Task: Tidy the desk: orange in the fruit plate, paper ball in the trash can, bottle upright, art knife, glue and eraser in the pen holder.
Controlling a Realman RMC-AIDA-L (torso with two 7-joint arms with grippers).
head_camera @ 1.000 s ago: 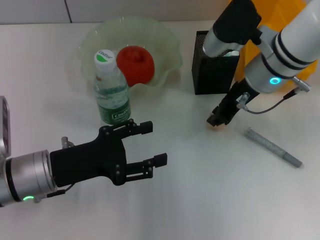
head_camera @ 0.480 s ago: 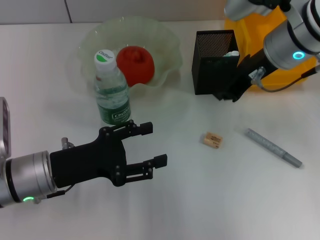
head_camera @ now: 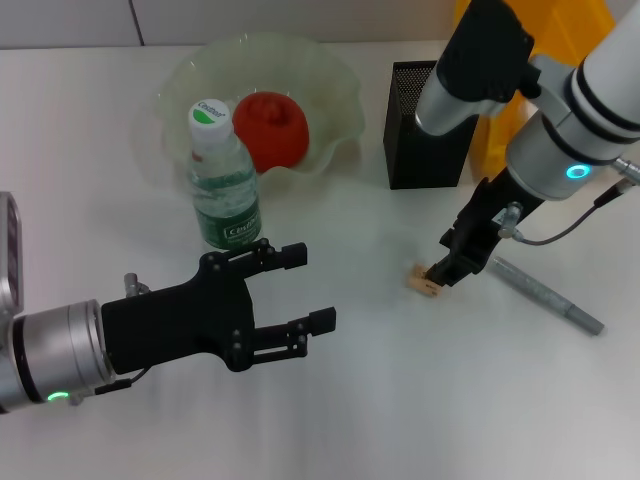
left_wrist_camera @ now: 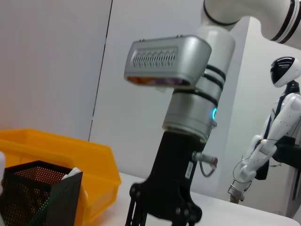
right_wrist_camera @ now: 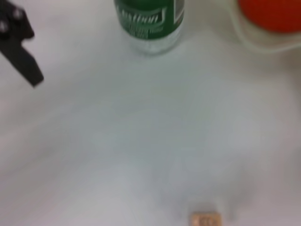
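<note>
Smooth white desk (head_camera: 400, 400), right claw (head_camera: 447, 272) over tan rectangular eraser (head_camera: 425, 283), grip unclear, left claw (head_camera: 300, 290) spread.

White desk (head_camera: 420, 400) lying under me; yellow bin (left_wrist_camera: 56, 155) sitting at far edge; white humanoid figure (left_wrist_camera: 277, 127) standing beyond.

The right pincer (head_camera: 447, 270) covers a part of the eraser (head_camera: 426, 282), and it cannot be told if its fingers are closed. The right arm hides the inside of the pen holder (head_camera: 421, 140) and most of the yellow bin (head_camera: 500, 120). The bottle (right_wrist_camera: 149, 23) is cut off in the right wrist view.
</note>
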